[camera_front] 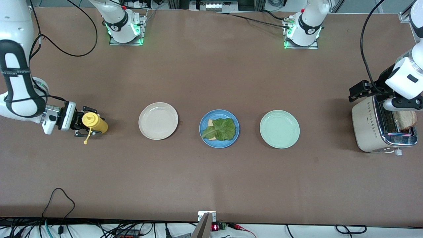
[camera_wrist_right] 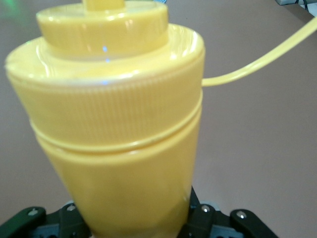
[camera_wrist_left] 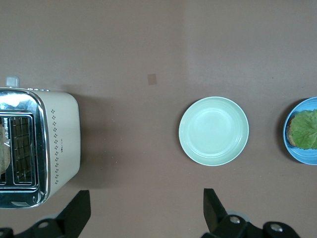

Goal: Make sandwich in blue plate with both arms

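The right end effector (camera_front: pixel 86 125) grips a yellow squeeze bottle (camera_front: pixel 95 122) at the right arm's end of the counter (camera_front: pixel 211 185). The left end effector (camera_wrist_left: pixel 146 210) hangs wide open and empty above the toaster (camera_front: pixel 380 127). Bread and lettuce (camera_front: pixel 220 129) lie in the blue plate (camera_front: pixel 219 129), between a cream plate (camera_front: pixel 158 120) and a green plate (camera_front: pixel 279 129).

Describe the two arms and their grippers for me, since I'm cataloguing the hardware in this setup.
Both arms are glossy white jointed robots with black joint bands and loose black cables. Their bases sit on metal plates lit green. The right gripper is black with two fingers on a white wrist block. The left gripper has black angular fingers with silver screws; its wrist is white with a black bracket.
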